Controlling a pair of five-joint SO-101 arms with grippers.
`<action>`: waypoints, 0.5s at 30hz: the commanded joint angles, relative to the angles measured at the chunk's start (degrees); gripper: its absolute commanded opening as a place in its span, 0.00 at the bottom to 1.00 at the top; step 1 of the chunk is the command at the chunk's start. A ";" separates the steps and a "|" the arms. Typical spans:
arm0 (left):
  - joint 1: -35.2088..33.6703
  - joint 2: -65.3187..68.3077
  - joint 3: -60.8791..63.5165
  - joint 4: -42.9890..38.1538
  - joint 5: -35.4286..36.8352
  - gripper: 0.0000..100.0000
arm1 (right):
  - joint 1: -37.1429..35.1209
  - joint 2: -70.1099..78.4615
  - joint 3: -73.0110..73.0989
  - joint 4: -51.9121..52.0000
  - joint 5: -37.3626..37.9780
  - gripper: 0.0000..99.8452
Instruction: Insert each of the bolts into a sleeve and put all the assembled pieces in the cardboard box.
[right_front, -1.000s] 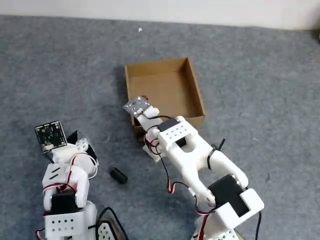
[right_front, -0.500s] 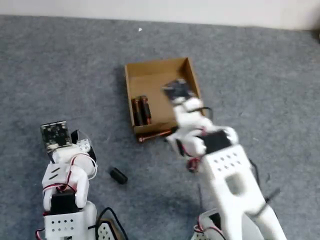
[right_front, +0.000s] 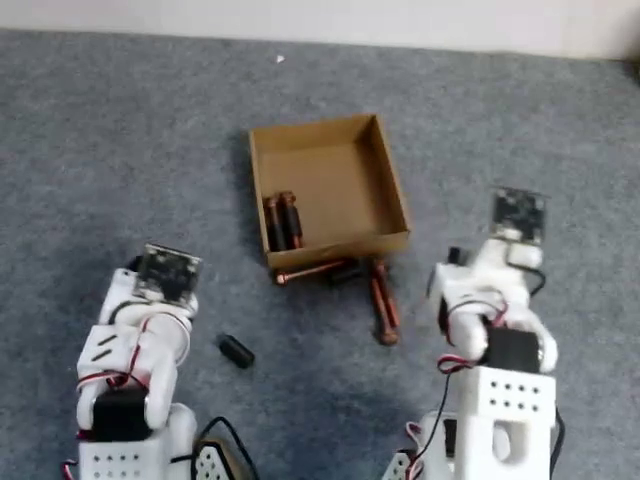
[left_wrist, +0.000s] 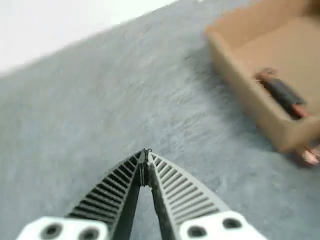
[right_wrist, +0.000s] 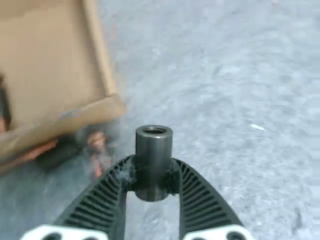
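Right hand (right_wrist: 152, 172) is clenched on a sleeve (right_wrist: 154, 142); left hand (left_wrist: 145, 162) is shut on nothing. Two assembled pieces (right_front: 281, 221) are seen in the cardboard box (right_front: 392, 190). Three bolts (right_front: 383, 300) lie outside it, ahead of the right hand, and a loose sleeve (right_front: 236, 351) lies near the left hand, so assembly is judged unfinished.

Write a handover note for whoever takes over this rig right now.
Left gripper: shut, empty, over the carpet.
Right gripper: shut on a sleeve, near the box.
Done: two assembled pieces lie in the box.
Left: a bolt along the box front, two more bolts beside it, two loose sleeves on the carpet. Sleeve all three bolts, then box them.
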 joint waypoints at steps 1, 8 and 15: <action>10.68 0.13 -11.21 10.81 -7.74 0.03 | 6.46 -3.03 -0.22 -2.59 -2.46 0.00; 19.21 13.05 -18.51 13.10 -14.33 0.09 | 16.84 -3.47 0.48 -6.55 -5.54 0.00; 25.98 37.23 -32.04 13.10 -18.81 0.19 | 19.65 -3.47 0.48 -6.90 -6.86 0.00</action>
